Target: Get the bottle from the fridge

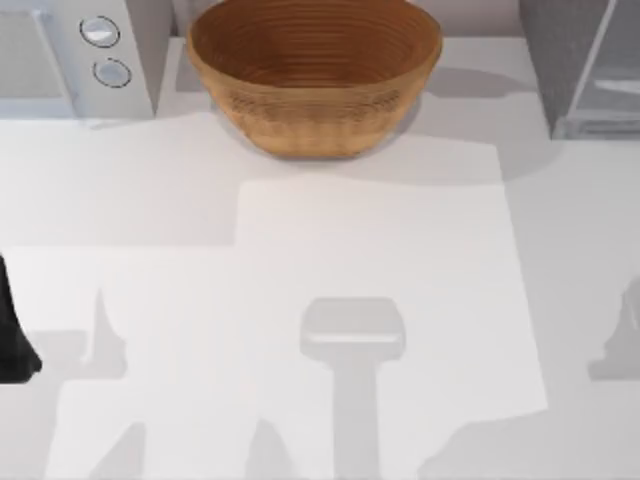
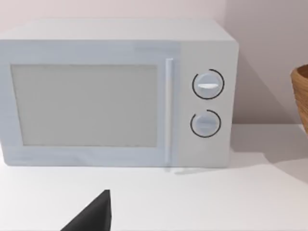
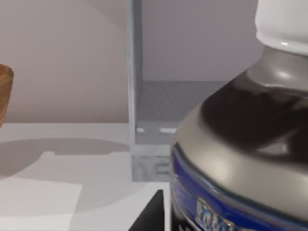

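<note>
The bottle (image 3: 240, 144) looms close in the right wrist view, with a white cap, a dark body and a blue label. It hangs above the table, outside the fridge (image 3: 159, 144). My right gripper (image 3: 207, 221) is shut on it, and one dark finger (image 3: 150, 215) shows against its side. The fridge (image 1: 570, 60) stands at the table's far right corner, speckled dark grey with a pale glassy panel, and its grey inside faces the bottle. My left gripper (image 1: 15, 340) is parked at the left edge of the table.
A large wooden bowl (image 1: 313, 70) sits at the back middle. A white microwave (image 1: 80, 50) with two round knobs stands at the back left, and it faces the left wrist camera (image 2: 115, 91). The white tabletop (image 1: 370, 300) lies in front of them.
</note>
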`<action>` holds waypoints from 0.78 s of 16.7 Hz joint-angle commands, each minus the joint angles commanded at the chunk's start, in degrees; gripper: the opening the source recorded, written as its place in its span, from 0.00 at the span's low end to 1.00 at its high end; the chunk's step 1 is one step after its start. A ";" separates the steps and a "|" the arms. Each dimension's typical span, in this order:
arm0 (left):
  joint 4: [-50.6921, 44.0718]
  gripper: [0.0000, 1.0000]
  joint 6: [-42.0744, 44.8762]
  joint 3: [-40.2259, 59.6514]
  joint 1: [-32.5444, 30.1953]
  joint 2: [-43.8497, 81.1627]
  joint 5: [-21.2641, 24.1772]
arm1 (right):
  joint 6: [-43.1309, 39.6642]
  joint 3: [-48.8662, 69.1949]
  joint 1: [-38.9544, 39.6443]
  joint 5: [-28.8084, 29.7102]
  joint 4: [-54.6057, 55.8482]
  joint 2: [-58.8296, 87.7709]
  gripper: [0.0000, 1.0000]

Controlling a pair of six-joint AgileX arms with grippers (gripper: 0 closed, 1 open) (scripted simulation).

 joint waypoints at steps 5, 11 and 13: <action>0.00 1.00 0.00 0.00 0.00 0.00 0.00 | 1.90 5.63 7.97 7.59 6.95 8.96 0.00; 0.00 1.00 0.00 0.00 0.00 0.00 0.00 | 5.80 17.54 27.14 25.98 21.00 38.00 0.00; 0.00 1.00 0.00 0.00 0.00 0.00 0.00 | 6.88 21.92 34.10 32.87 25.77 50.54 0.00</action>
